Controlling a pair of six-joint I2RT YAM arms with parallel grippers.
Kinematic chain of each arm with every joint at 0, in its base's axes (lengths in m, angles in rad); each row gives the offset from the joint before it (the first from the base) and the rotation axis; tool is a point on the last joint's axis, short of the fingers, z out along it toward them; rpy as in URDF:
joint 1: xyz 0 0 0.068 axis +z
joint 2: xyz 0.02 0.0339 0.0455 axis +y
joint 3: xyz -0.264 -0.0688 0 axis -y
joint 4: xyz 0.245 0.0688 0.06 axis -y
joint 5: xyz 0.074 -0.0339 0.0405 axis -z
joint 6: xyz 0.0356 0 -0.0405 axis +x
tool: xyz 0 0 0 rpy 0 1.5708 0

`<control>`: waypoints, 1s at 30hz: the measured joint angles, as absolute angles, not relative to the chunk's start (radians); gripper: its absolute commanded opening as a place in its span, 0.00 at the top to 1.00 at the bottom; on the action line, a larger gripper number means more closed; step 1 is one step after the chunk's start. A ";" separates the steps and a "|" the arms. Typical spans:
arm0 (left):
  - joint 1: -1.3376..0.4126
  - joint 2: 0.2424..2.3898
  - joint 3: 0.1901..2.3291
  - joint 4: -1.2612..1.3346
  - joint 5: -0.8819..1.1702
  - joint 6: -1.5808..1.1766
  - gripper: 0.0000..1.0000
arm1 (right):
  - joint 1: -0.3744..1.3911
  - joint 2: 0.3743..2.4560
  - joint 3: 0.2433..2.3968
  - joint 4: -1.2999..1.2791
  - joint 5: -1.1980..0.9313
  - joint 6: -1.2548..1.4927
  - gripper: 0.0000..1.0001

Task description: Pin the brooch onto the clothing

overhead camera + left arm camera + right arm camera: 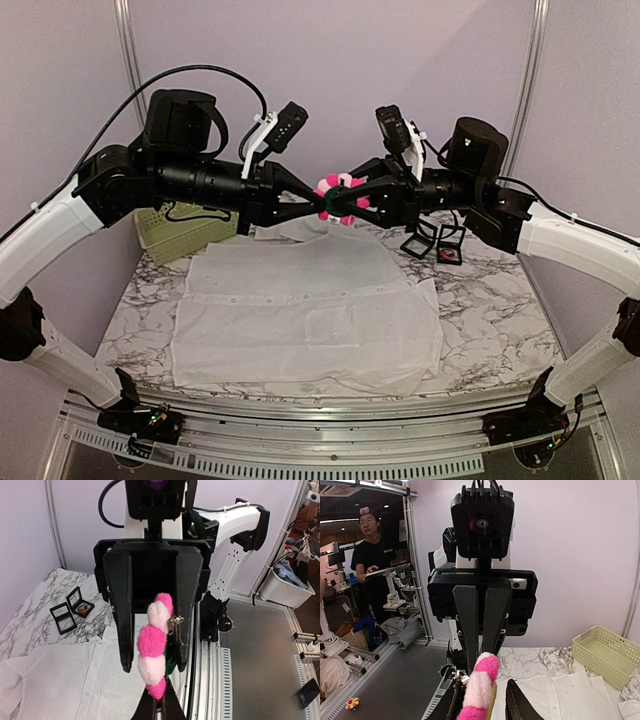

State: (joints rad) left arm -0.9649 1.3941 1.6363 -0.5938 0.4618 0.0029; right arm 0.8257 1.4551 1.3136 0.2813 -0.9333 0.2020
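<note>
Two grippers meet in mid-air above the shirt [300,310], which I see spread flat on the table [500,310]. My left gripper [316,205] is clenched on one end of the brooch [150,645]. The right gripper [355,203] has its fingers [120,620] close on either side of the pompoms; I cannot tell if they press. A basket [185,228] sits far left. Two small open boxes [419,243] lie far right, one holding something reddish.

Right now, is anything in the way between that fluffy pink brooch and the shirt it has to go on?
Nothing visible. The brooch hangs in the air where the jaws meet, above the spread white shirt. The small boxes and green basket sit off to the sides.
</note>
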 measured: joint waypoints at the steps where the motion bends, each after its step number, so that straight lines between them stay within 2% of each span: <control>1: -0.966 1.394 1.637 -0.596 0.458 0.009 1.00 | 0.826 1.455 1.316 0.278 -0.928 0.203 0.72; 6: -0.968 1.394 1.641 -0.609 0.431 0.034 1.00 | 0.830 1.455 1.317 0.257 -0.897 0.205 0.72; 22: -0.981 1.394 1.641 -0.641 0.364 0.094 1.00 | 0.822 1.444 1.309 0.181 -0.835 0.178 0.44; 30: -0.985 1.391 1.641 -0.661 0.342 0.113 1.00 | 0.802 1.433 1.302 0.124 -0.846 0.141 0.46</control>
